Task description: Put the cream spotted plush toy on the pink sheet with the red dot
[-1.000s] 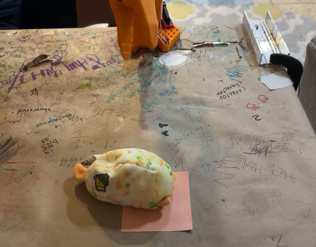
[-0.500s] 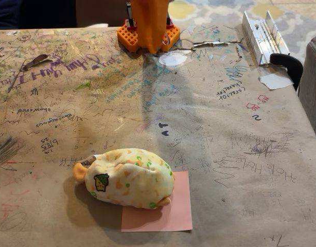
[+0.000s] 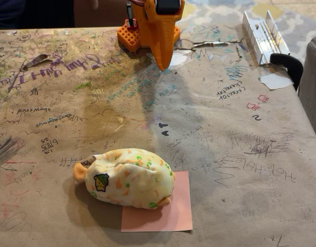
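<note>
Your cream spotted plush toy (image 3: pixel 128 177) lies on the pink sheet with the red dot (image 3: pixel 171 211), overhanging its left edge onto the tabletop (image 3: pixel 240 154). The hand (image 3: pixel 163 60) hangs far back, empty, tips apparently together.

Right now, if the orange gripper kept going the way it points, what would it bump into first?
Probably the scribbled brown table top: the gripper points down, its tip just above a white paper scrap. Depth is unclear. The cream spotted plush toy lies far nearer the camera.
</note>
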Robot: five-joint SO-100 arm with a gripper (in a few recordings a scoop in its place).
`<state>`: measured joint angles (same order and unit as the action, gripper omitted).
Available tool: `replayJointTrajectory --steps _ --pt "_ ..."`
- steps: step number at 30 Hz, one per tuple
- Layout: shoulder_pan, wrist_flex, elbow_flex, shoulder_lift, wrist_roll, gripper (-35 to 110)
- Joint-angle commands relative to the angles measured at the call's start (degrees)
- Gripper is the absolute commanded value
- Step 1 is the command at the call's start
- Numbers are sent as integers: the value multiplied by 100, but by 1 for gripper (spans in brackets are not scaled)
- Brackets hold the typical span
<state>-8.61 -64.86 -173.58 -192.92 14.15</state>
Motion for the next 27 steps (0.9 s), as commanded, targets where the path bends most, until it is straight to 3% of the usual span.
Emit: replayJointTrajectory --steps 1,27 --pt "-132 185 -141 -18 -9 0" --pt "-316 229 -255 -18 105 0"
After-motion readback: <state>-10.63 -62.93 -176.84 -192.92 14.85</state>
